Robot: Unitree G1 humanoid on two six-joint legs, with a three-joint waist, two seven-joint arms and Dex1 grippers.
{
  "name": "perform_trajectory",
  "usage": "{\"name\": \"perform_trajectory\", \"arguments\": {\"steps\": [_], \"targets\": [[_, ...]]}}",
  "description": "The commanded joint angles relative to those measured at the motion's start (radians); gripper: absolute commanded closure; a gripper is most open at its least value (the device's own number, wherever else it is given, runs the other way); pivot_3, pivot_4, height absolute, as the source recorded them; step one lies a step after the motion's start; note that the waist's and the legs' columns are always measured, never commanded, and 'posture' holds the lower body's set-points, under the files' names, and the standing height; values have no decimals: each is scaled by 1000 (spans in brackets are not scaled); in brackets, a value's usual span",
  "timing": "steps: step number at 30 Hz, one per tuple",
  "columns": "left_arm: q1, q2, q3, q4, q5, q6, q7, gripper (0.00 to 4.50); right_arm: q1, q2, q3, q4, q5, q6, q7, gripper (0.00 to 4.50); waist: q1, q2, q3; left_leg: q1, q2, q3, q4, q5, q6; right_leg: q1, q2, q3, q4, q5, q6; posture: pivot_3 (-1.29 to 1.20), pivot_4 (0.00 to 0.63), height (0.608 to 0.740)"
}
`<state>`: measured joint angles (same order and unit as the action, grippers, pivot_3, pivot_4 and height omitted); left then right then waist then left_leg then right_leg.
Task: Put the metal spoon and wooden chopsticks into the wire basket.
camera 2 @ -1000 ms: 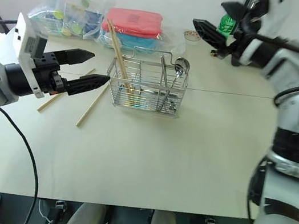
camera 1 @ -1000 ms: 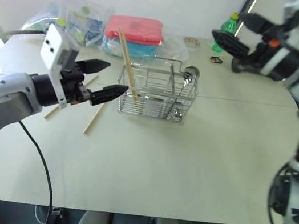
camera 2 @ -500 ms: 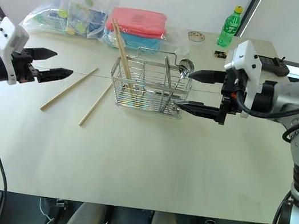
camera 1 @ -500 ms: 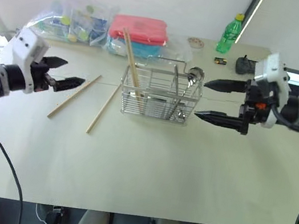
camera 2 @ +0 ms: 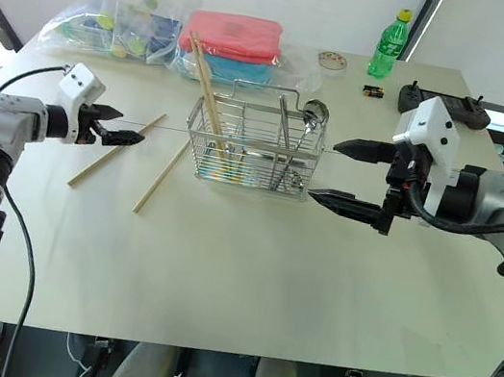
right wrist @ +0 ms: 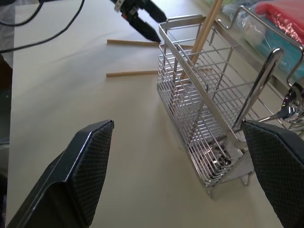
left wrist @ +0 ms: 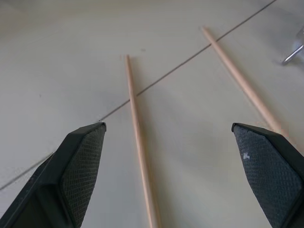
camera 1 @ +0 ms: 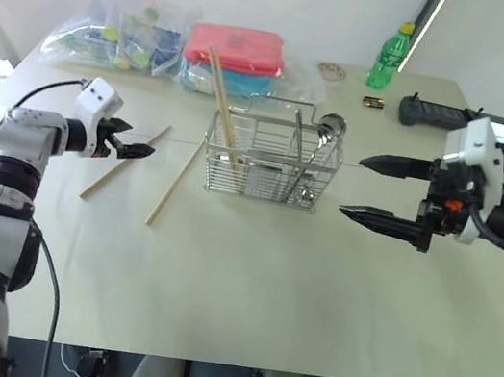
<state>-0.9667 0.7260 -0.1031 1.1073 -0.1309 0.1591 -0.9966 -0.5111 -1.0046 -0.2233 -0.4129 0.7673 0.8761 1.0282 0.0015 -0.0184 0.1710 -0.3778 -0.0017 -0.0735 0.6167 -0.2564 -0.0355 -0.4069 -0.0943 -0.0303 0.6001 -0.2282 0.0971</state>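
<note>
No text, number, brand or sign can be read. A label is seen on the green bottle (camera 1: 385, 60) at the far edge of the table, but its print is too small to be made out. Coloured prints are seen on the packets in the clear plastic bags (camera 1: 128, 30), and no letters can be told there.

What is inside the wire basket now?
The wire basket holds wooden chopsticks leaning out of its left end, and a metal spoon standing at its right end. Two more chopsticks lie on the table outside it. The wires partly hide the basket's bottom.
</note>
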Motion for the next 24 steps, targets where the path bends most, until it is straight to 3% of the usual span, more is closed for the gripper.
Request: {"name": "perform_trajectory", "arguments": {"steps": [1,10,13,20,24], "targets": [[-49,-15,15,75,53,-59,39,0,-5,-19,-59,-36,36,15,-27,109,3,0,0,0,0,0,0,0,0,0,0,0,0,0,0,0,150,708],[-54,-55,24,153,129,-88,78,0,-8,-20,-78,-46,60,33,-79,109,7,-1,0,0,0,0,4,0,0,2,-1,0,1,1,2,0,150,708],[-47,-60,26,160,143,-89,69,808,-5,-26,-80,-50,67,34,-83,32,8,-1,0,0,0,0,6,0,0,2,-1,0,2,1,2,0,150,708],[-39,-65,49,174,143,-76,89,4430,-5,-38,-85,-52,85,39,-91,32,4,-1,0,1,0,0,9,0,0,2,-1,0,6,2,2,0,150,708],[-39,-68,70,175,143,-62,104,4476,4,-46,-87,-51,94,38,-91,32,4,-1,0,1,0,0,10,0,0,2,-1,0,8,1,2,0,150,708]]}}
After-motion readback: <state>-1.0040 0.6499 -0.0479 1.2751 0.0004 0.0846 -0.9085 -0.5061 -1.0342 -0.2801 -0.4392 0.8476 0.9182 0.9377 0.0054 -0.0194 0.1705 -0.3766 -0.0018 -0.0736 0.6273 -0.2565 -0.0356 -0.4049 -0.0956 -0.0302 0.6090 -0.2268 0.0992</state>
